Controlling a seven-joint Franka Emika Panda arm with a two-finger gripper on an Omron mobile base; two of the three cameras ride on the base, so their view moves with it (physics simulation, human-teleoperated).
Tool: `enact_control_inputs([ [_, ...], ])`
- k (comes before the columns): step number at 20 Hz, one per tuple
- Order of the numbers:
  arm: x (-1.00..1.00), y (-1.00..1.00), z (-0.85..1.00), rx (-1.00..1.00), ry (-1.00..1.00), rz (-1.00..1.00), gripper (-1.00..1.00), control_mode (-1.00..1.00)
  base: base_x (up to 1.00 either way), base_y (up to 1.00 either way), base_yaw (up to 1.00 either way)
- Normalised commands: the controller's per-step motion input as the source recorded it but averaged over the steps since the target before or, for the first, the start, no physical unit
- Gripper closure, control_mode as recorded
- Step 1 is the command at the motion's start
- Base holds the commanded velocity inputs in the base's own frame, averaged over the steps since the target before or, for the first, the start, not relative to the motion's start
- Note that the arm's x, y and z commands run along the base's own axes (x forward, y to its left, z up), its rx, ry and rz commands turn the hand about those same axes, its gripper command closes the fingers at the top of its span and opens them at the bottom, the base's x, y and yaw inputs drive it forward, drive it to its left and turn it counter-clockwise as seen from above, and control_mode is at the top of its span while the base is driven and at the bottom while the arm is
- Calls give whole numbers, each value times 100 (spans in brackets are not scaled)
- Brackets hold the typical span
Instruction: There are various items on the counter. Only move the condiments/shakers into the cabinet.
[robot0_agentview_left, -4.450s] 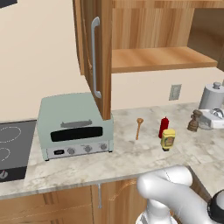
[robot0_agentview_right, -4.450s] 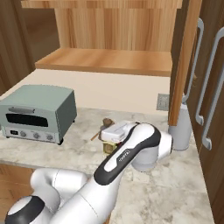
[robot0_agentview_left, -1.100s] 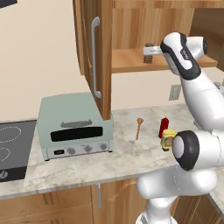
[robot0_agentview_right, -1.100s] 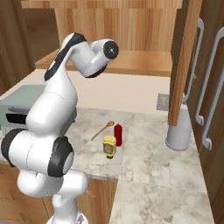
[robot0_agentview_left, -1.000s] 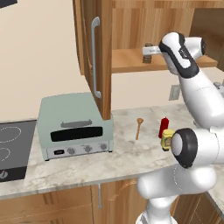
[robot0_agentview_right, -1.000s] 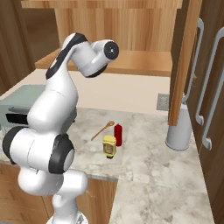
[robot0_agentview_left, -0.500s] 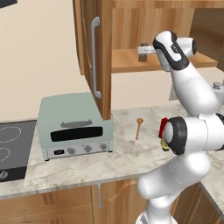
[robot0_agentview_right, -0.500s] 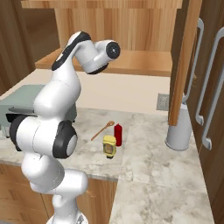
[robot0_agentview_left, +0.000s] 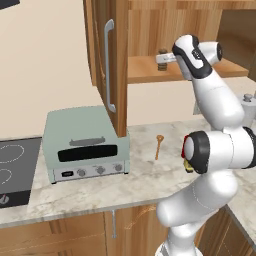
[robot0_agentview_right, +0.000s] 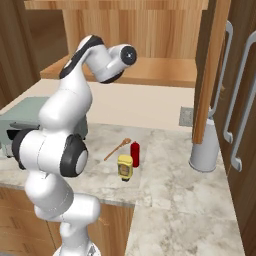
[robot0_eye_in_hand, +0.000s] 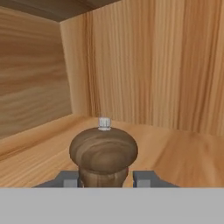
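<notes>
One shaker (robot0_agentview_left: 162, 59) stands upright on the shelf (robot0_agentview_left: 145, 76) of the cabinet (robot0_agentview_left: 114, 60), and the gripper (robot0_eye_in_hand: 107, 178) has its two fingers around its neck. Two bottles, red (robot0_agentview_right: 135, 153) and yellow (robot0_agentview_right: 125, 167), stand on the counter (robot0_agentview_right: 170, 172), near the wooden spoon (robot0_agentview_left: 158, 145).

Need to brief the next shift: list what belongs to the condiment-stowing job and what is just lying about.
Job:
brown wooden shaker, between the gripper fingers
red squeeze bottle
yellow labelled bottle
cabinet shelf

Lying about:
wooden spoon
toaster oven
grey canister
cooktop
</notes>
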Motion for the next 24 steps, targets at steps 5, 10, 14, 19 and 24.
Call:
enact_control_inputs([
  [5,-8,0,0,0,0,0,-100,-100,0,0,0],
  [10,-71,0,0,0,0,0,-100,-100,0,0,0],
  [14,-100,-9,-6,0,0,-2,-100,-100,0,0,0],
  [19,-100,-25,-26,0,0,-4,-100,-100,0,0,0],
  [24,-100,-33,-46,0,4,-6,-100,-100,0,0,0],
])
